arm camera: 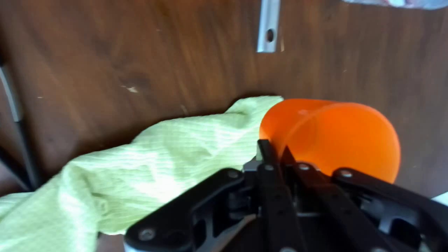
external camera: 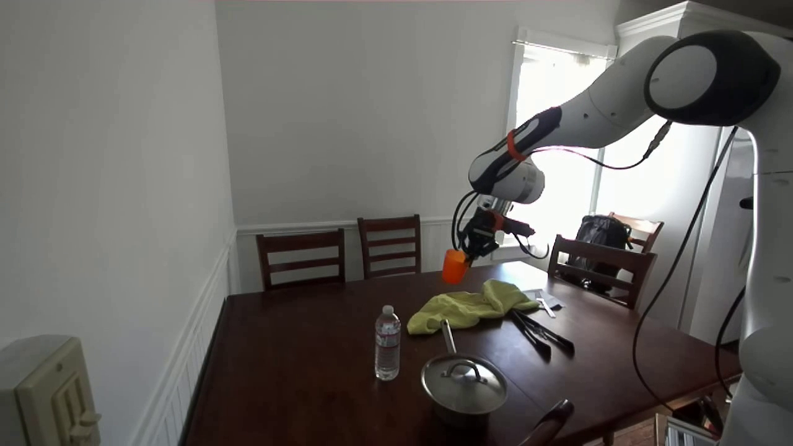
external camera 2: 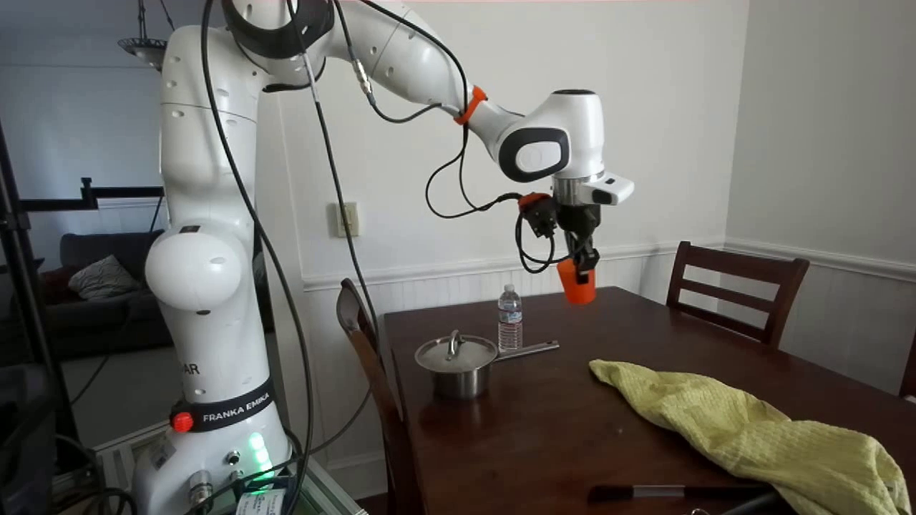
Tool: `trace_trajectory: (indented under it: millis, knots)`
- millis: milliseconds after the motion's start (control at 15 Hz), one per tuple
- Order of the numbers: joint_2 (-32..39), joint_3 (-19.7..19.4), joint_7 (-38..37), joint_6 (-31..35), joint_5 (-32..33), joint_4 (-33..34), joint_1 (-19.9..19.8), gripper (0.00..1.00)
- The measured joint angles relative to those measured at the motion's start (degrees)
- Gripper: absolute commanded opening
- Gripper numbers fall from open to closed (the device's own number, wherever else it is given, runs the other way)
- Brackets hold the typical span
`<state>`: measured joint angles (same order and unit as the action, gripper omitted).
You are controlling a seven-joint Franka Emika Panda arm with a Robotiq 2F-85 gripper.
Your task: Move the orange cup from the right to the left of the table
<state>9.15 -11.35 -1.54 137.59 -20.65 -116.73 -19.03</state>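
Orange cup: held clear of the table, wall clamped in the gripper, presumably so its base passes above obstacles. From where I stand, left to right: lidded pot, then bottle, both lower left of the gripper; crumpled cloth, lower right. Bottle height may obstruct leftward travel.

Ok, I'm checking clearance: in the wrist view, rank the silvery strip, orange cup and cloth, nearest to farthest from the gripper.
1. Orange cup: held in the gripper, at right.
2. Cloth: to the cup's left.
3. Silvery strip: at the top edge.
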Motion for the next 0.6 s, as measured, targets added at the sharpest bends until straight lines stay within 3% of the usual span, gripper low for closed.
trace_trajectory:
  millis: [400, 600]
  knots:
    - [-3.4, 7.5, 0.1, -1.9, 1.5, 0.1, 12.4, 0.04]
    - [-5.7, 10.4, 0.1, -3.7, 1.5, 1.4, 16.2, 0.04]
